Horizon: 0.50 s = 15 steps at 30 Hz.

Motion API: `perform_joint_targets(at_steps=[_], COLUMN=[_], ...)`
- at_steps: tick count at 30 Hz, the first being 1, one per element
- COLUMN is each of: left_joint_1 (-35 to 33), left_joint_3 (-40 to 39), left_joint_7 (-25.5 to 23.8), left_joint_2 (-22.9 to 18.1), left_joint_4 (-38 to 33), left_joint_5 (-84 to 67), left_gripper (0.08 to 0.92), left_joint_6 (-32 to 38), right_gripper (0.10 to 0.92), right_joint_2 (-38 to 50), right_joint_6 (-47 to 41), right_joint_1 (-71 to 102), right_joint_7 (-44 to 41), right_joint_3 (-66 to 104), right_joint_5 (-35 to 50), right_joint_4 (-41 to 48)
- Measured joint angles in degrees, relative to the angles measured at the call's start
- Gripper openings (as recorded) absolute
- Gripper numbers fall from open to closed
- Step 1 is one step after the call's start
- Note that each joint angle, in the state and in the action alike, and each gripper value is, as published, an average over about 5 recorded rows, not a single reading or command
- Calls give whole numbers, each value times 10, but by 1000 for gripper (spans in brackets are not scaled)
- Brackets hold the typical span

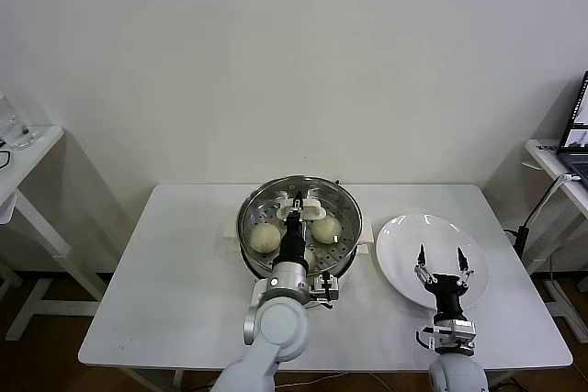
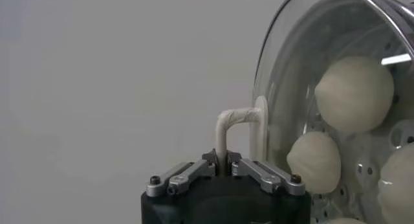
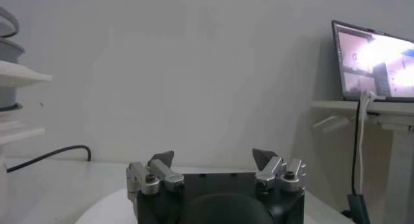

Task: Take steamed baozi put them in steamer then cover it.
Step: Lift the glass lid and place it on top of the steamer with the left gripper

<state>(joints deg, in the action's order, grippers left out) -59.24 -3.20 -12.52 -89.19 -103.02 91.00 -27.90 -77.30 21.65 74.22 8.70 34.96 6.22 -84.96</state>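
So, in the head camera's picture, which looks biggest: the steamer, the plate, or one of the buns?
1. Steamer, slightly the widest.
2. Plate, nearly as wide, so a close call.
3. Buns, far smaller; the two in plain sight look alike.

Glass cover [image 2: 284, 96] over steamer [image 1: 253, 210], baozi [image 2: 354, 93] inside

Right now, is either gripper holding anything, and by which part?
The left gripper holds the cover by its white handle; the right gripper is open and empty.

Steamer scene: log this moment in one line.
left gripper shut on glass lid handle over steamer | baozi inside | right gripper open above plate
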Motion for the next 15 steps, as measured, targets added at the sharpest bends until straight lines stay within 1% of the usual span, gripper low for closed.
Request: perform_joint_targets(at_steps=[15], left_joint_1=[6], left_joint_3=[8], left_joint_7=[3], left_joint_2=[-3], left_joint_4=[18], left_joint_5=[25], left_gripper=[186], left_joint_6=[11], right_gripper=[823], right_joint_2=[-2], right_joint_6=[4], right_joint_1=[0], right_joint_7=[-3], right_joint_3=[0], right_joint_5=[-1], right_joint_4=[2])
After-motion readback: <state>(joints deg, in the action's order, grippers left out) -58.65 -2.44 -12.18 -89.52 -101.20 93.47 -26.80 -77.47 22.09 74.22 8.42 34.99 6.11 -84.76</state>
